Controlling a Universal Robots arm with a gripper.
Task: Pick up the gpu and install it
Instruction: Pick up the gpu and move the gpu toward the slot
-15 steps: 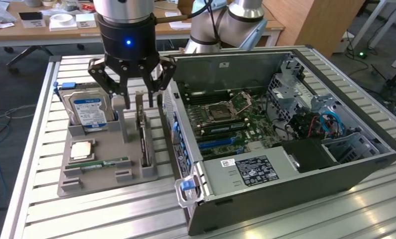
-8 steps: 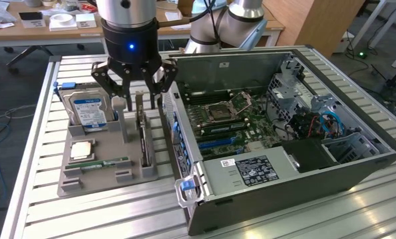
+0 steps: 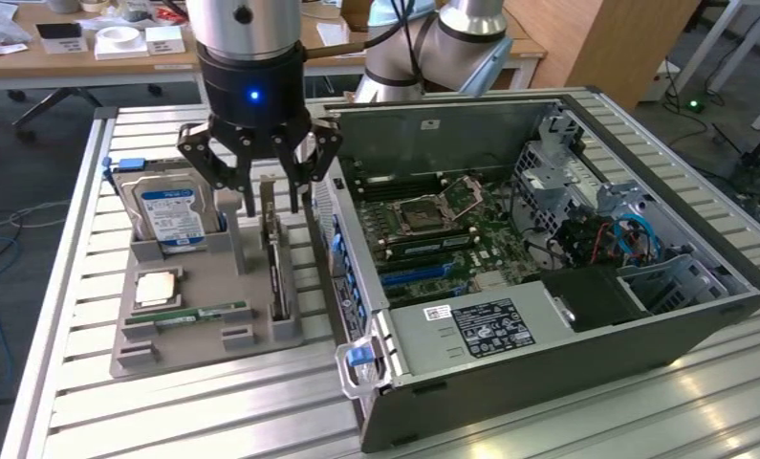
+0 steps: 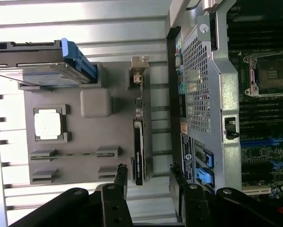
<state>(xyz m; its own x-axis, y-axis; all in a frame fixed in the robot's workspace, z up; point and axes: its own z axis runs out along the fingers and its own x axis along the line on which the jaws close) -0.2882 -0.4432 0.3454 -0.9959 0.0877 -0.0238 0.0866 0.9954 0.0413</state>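
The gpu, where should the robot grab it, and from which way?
Probably its upper long edge, from straight above: the gpu stands on edge in the grey holder, so both flat faces are free to pinch.

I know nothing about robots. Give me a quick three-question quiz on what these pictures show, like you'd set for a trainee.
1. Fill the gap: the gpu stands on its ____ in the grey tray.
2. Which one carries a blue label? A: hard drive; B: gpu; C: tray.
3. True or false: the fingers are clamped on the gpu.

Key:
1. edge
2. A
3. False. The fingers stand open above the gpu, with nothing held between them.
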